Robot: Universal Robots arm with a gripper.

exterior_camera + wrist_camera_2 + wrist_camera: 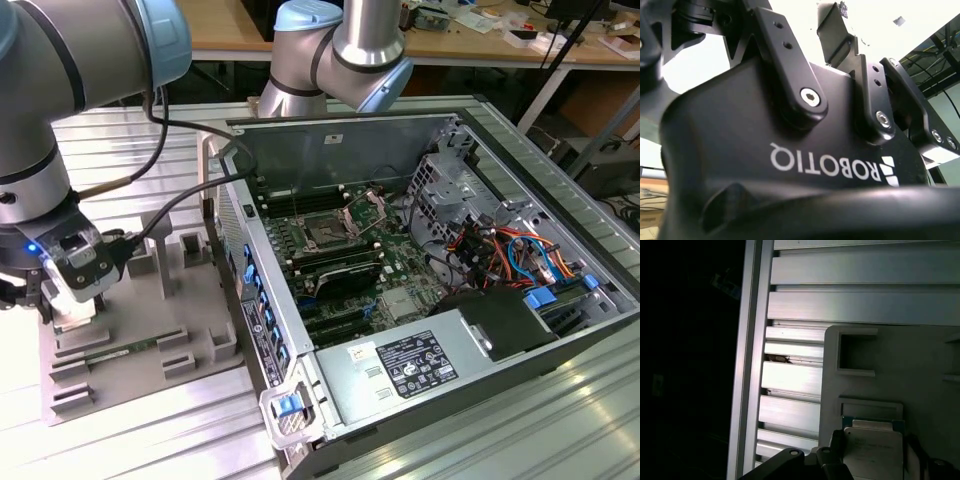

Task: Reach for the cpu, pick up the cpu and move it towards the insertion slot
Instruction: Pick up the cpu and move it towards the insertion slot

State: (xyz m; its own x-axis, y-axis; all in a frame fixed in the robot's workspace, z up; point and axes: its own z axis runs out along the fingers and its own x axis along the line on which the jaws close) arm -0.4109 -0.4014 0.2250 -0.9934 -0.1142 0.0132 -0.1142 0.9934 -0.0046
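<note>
- One robot arm [40,120] stands at the exterior view's left. Its claw [75,300] is low over a grey fixture block [185,300] on the ribbed metal surface [150,445].
- In the first wrist view the cpu [872,445], pale silver on top, sits against that grey block right at the tip of the claw [875,467]. The claw is clenched on it.
- Just right of the claw in the exterior view, a long green memory stick [125,352] stands on its edge in holders on the block.
- Further right, an open computer case [330,150] lies beside the block with its board facing up.
- Inside the case is the insertion slot [325,236], a dark square with a silver bracket beside it, well apart from the claw.
- Nearer the exterior view's right are a labelled power supply [410,365] and a bundle of coloured cables [500,250].
</note>
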